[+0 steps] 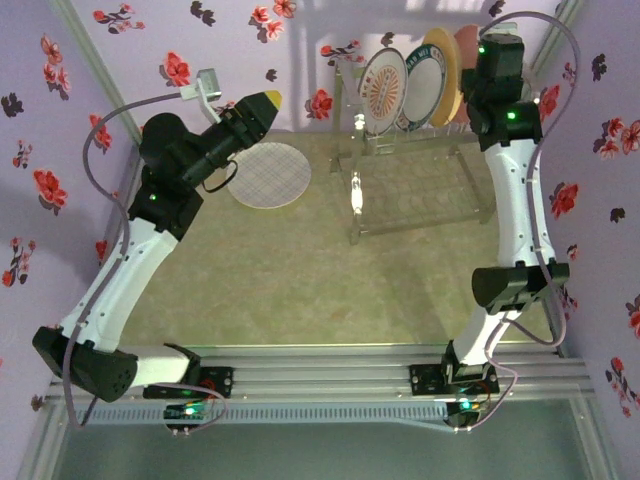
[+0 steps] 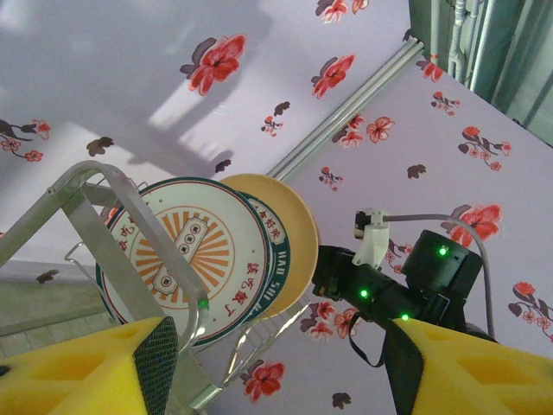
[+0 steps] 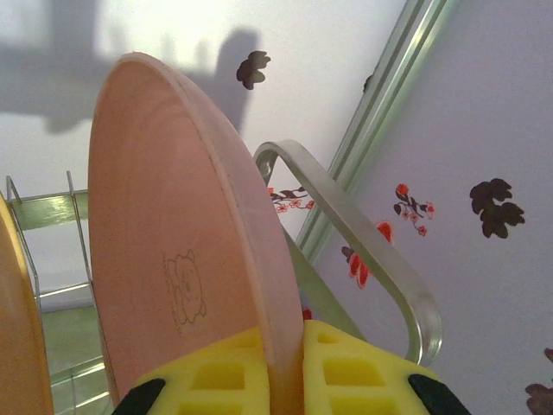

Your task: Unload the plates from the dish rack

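pink plate (image 3: 173, 216), yellow plate (image 3: 17, 328) adj., rack tube (image 3: 363, 242) close

Lilac flower-print walls (image 1: 150, 40), olive tabletop (image 1: 300, 270)

The dish rack (image 3: 371, 246) was shiny chromed metal tubing; the pink plate (image 3: 173, 259) looked smooth and matt; the table (image 1: 300, 280) was dull.

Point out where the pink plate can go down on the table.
Widest bare patch: the mat in front of the grid plate and rack, between the left arm and right arm. A narrower strip lies between grid plate and rack. Crowded: the rack's back, where the plates stand close together, with the right gripper shut on the pink plate.
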Tool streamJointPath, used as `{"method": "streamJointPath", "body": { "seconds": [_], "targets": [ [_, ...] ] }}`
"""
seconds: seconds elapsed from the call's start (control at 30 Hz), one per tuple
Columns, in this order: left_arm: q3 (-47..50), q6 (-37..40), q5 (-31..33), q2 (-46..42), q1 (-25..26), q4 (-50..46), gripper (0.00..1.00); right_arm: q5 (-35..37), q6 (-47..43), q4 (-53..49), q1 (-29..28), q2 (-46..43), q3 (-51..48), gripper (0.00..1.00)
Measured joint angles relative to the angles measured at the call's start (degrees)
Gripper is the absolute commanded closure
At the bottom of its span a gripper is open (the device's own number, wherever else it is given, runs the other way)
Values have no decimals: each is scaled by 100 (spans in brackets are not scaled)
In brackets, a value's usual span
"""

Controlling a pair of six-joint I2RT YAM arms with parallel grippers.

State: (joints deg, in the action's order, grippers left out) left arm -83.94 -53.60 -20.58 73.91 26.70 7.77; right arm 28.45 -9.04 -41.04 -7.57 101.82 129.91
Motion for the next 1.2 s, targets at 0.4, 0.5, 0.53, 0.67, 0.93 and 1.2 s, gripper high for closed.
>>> {"method": "streamJointPath", "body": {
  "seconds": [0.4, 0.5, 0.53, 0.67, 0.93, 1.2],
  "targets": [
    [0, 0, 0, 0, 4, 2, 34, 868, -734, 129, -387, 55, 149, 100],
    [0, 0, 0, 0, 4, 2, 34, 1036, -927, 170, -448, 109, 337, 100],
    [0, 0, 0, 0, 4, 2, 34, 1086, -1003, 186, -470, 133, 413, 100],
    [0, 0, 0, 0, 4, 15, 34, 1226, -1204, 332, -531, 151, 590, 100],
    [0, 0, 0, 0, 15, 44, 34, 1414, -1506, 435, -632, 160, 807, 100],
    [0, 0, 0, 0, 42, 63, 34, 1707, -1904, 748, -647, 160, 872, 100]
  ]
}}
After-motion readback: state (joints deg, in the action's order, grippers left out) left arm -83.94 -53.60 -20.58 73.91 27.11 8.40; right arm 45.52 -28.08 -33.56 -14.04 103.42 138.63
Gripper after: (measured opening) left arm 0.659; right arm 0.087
